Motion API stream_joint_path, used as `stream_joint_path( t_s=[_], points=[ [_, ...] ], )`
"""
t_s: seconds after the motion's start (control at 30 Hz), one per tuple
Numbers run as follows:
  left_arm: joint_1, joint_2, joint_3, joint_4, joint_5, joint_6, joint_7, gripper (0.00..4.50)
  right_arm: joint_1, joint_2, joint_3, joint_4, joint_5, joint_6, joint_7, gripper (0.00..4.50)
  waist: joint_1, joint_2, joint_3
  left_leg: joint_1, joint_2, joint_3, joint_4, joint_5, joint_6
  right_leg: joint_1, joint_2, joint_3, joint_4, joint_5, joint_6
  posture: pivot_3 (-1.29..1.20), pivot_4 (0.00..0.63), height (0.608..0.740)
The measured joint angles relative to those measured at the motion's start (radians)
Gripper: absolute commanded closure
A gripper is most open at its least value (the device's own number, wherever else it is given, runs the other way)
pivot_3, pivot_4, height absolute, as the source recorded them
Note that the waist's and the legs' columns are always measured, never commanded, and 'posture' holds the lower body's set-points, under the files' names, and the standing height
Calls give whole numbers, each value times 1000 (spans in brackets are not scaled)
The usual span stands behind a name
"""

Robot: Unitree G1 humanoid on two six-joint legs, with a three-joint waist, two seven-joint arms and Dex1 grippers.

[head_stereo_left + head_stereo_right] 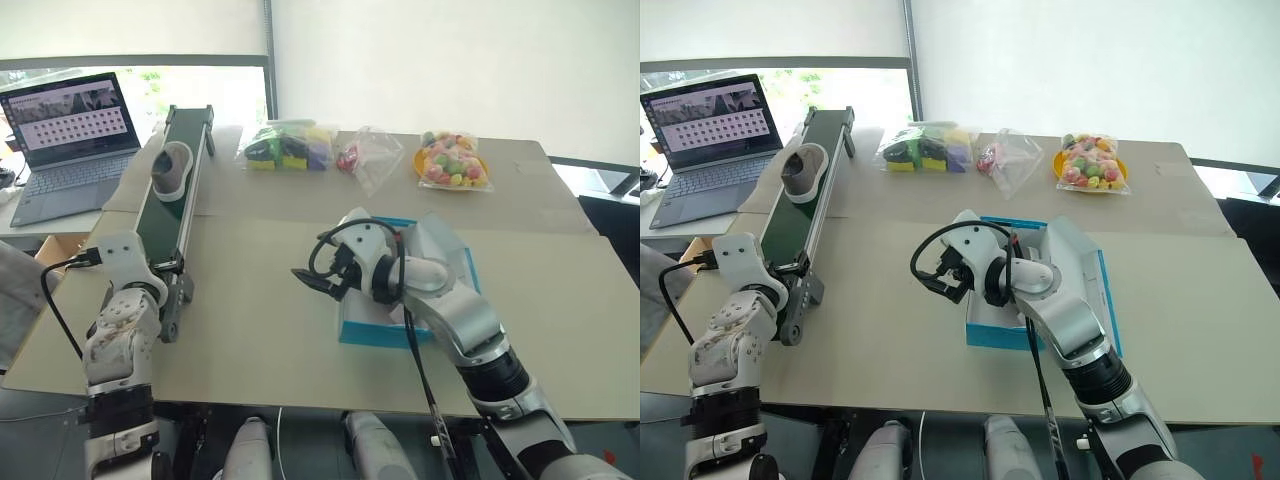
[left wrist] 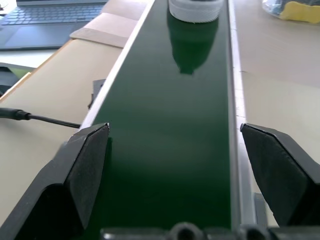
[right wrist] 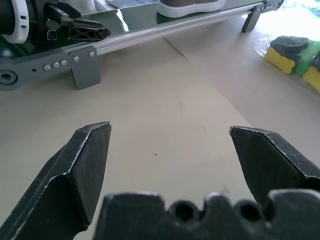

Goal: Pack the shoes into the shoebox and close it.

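I see one shoe [image 1: 171, 168] far along the green conveyor belt [image 1: 165, 205] on the left of the surface [image 1: 250, 330], the shoebox [image 1: 985, 330] open at centre, my left pincer [image 2: 175, 165] spread over the belt's near end, my right pincer [image 3: 170, 150] spread beside the box.
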Motion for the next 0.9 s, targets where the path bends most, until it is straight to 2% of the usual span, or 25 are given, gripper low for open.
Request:
stream_joint_path(
  t_s=[0.8, 0.9],
  points=[
    [-15, -21, 15, 6, -19, 14, 1, 0, 0, 17, -27, -11, 2, 39, -13, 45, 1, 0, 0, 0, 0, 0, 0, 0, 0, 0, 0, 0, 1, 0, 0, 0, 150, 709],
    [-42, -67, 74, -2, -69, 31, 18, 667, 0, 19, -30, -20, 3, 40, -14, 0, 4, -1, 0, 1, 0, 0, 0, 0, 0, 1, 0, 0, 1, 0, 0, 0, 150, 709]
  ],
)
